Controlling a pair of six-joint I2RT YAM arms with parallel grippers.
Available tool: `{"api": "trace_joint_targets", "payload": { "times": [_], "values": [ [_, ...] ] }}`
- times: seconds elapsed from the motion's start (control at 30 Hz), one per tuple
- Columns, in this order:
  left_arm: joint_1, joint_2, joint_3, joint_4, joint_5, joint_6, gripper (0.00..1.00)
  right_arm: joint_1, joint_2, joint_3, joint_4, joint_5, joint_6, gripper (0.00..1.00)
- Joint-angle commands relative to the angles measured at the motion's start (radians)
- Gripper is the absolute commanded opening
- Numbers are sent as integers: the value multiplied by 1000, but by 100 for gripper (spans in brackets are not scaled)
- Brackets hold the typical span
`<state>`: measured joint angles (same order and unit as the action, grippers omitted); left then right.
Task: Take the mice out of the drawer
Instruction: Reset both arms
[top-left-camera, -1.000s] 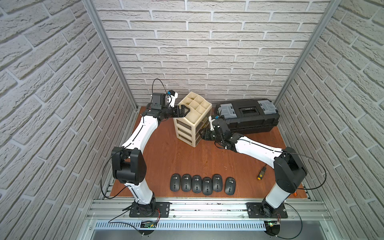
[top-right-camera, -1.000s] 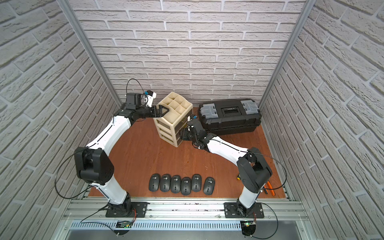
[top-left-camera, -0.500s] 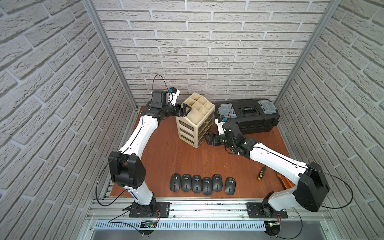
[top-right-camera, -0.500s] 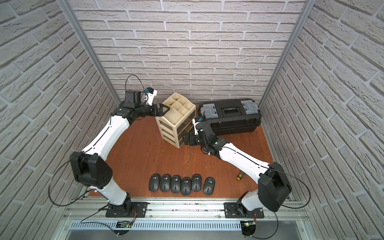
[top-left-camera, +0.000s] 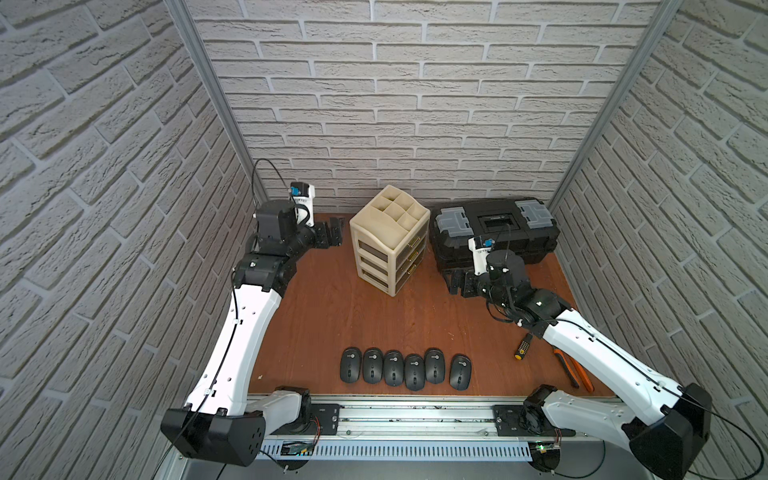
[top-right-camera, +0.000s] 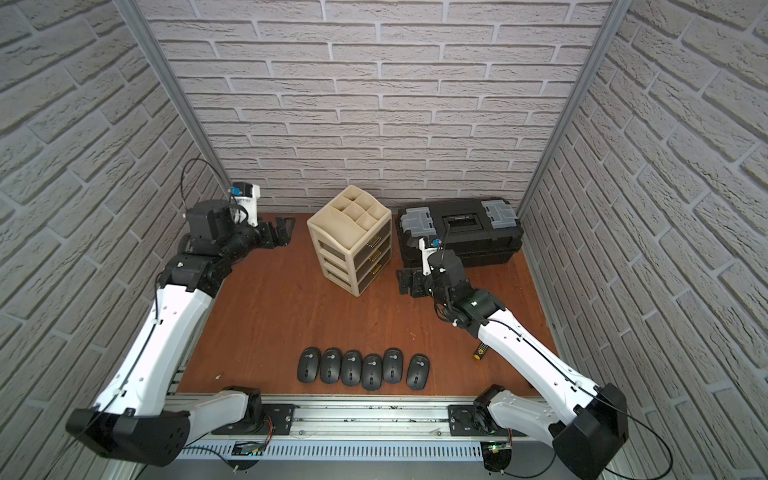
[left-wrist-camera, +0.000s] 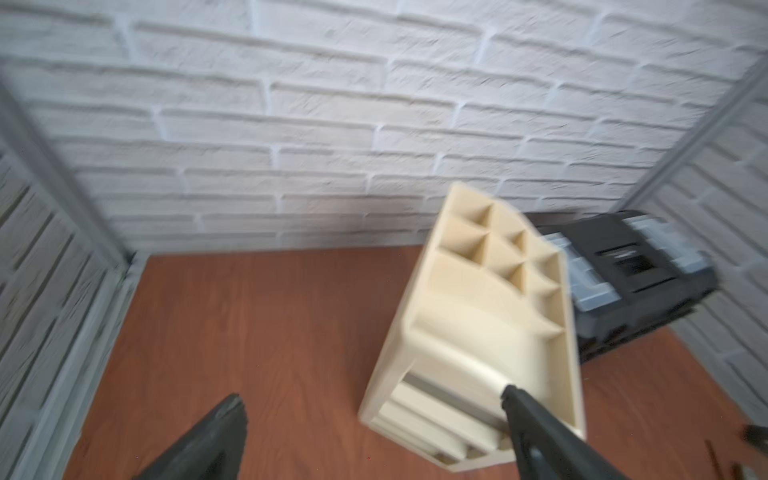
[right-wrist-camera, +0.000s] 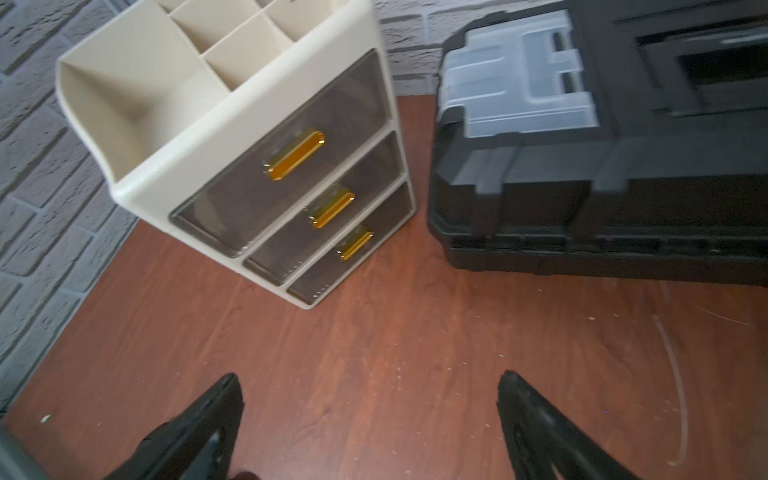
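Note:
Several black mice (top-left-camera: 414, 366) (top-right-camera: 372, 368) lie in a row on the table near its front edge, in both top views. The cream drawer unit (top-left-camera: 388, 232) (top-right-camera: 349, 232) (left-wrist-camera: 490, 324) (right-wrist-camera: 232, 120) stands at the back, its three smoky drawers (right-wrist-camera: 291, 195) all pushed in. My left gripper (top-left-camera: 334, 232) (top-right-camera: 282, 232) (left-wrist-camera: 372, 397) hovers open just left of the unit, holding nothing. To the unit's right, my right gripper (top-left-camera: 457, 282) (top-right-camera: 409, 282) (right-wrist-camera: 370, 380) stands open and empty over bare table, facing the drawer fronts.
A black toolbox (top-left-camera: 494, 232) (top-right-camera: 459, 232) (right-wrist-camera: 602, 166) sits at the back right, close behind my right gripper. A yellow-capped screwdriver (top-left-camera: 521, 347) and orange-handled pliers (top-left-camera: 575, 372) lie under the right arm. Brick walls enclose three sides.
My right gripper has drawn back to the right from the drawer fronts and opened wider. My left gripper has pulled away to the left from the unit's side.

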<state>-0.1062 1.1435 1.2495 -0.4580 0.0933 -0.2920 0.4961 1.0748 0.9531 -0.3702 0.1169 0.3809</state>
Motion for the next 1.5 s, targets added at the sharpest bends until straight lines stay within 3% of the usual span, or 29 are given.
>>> {"api": "trace_joint_targets", "payload": {
  "times": [0.0, 0.17, 0.37, 0.6, 0.83, 0.97, 1.1, 1.2, 1.3, 1.47],
  "values": [
    [41, -63, -189, 103, -158, -58, 98, -34, -100, -32, -29, 90, -74, 99],
    [57, -105, -432, 303, -285, -91, 98, -59, -226, -110, -19, 248, -140, 99],
    [63, 54, -538, 533, -363, -6, 98, -97, -315, -278, 133, 346, -182, 97],
    [75, 215, -630, 857, -331, 103, 98, -150, -217, -373, 257, 356, -192, 96],
    [83, 317, -673, 1142, -228, 220, 98, -197, -132, -436, 419, 400, -234, 96],
    [88, 371, -622, 1125, -203, 249, 98, -245, -93, -478, 512, 400, -249, 97],
    [86, 383, -647, 1160, -152, 189, 98, -319, -22, -519, 645, 353, -274, 97],
    [49, 309, -646, 1061, -182, 222, 98, -364, 47, -554, 774, 300, -289, 97],
    [15, 234, -637, 935, -298, 314, 98, -388, 124, -556, 854, 257, -290, 96],
    [31, 230, -700, 994, -293, 300, 98, -398, 250, -540, 960, 197, -337, 96]
  ]
}}
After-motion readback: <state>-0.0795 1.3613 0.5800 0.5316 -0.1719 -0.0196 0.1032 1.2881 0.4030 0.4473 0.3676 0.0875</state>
